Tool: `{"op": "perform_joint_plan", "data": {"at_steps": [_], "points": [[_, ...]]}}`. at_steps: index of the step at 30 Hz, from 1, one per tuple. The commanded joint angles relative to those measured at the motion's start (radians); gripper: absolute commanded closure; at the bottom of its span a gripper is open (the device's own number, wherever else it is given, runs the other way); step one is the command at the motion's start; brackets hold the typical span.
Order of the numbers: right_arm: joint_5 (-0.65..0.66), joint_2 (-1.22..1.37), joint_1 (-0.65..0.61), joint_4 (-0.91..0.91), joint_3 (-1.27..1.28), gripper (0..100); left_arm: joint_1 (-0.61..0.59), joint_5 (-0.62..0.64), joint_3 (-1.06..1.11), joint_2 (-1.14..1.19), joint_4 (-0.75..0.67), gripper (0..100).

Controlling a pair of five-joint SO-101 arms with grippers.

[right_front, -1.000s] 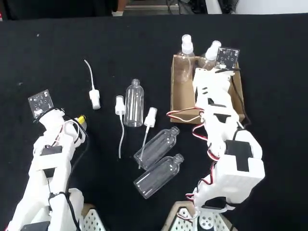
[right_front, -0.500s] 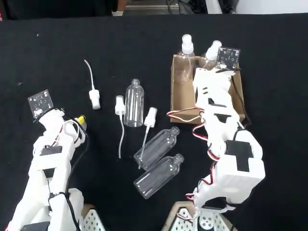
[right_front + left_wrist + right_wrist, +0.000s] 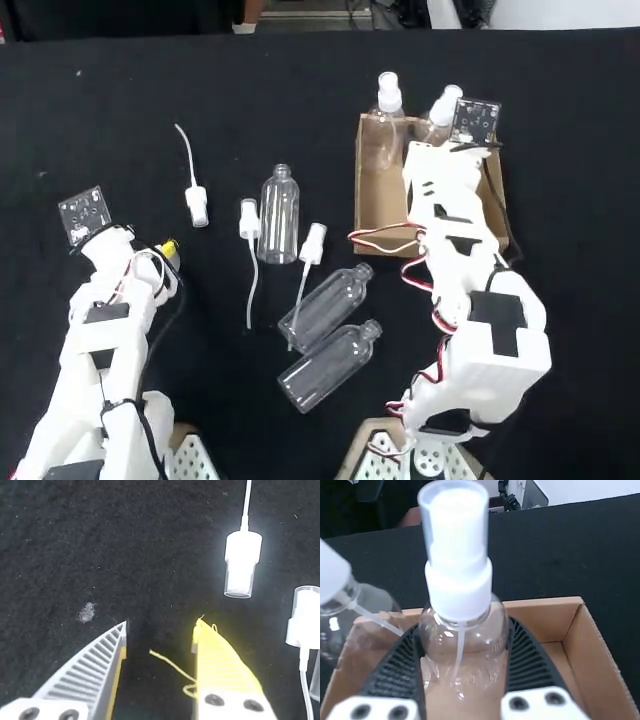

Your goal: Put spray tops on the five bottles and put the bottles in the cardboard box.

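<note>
Nearest the arms, left of the cardboard box (image 3: 375, 212): lying bottle (image 3: 326, 306) and second lying bottle (image 3: 330, 365), both uncapped. The left gripper (image 3: 160, 625) is well left of the box, jaws apart and empty. Farther out, left of the box: third lying bottle (image 3: 279, 215), uncapped, among three loose spray tops (image 3: 196, 205). At the box's far end: free capped bottle (image 3: 387, 110) and held capped bottle (image 3: 462, 647), clamped by the right gripper (image 3: 465, 625). Judged two of five done, three left to cap and box.
</note>
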Motion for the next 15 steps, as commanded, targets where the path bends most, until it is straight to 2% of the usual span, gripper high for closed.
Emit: {"op": "perform_joint_plan", "data": {"at_steps": [1,12,15], "points": [[0.000,-0.002,0.012,-0.014,-0.071,98.5,0.016,-0.011,-0.010,-0.002,-0.018,79],[0.000,-0.002,0.012,-0.012,-0.071,98.5,0.016,-0.011,-0.010,-0.002,-0.018,79],[0.000,-0.002,0.012,-0.012,-0.068,92.6,0.016,-0.011,-0.010,-0.002,-0.018,79]]}}
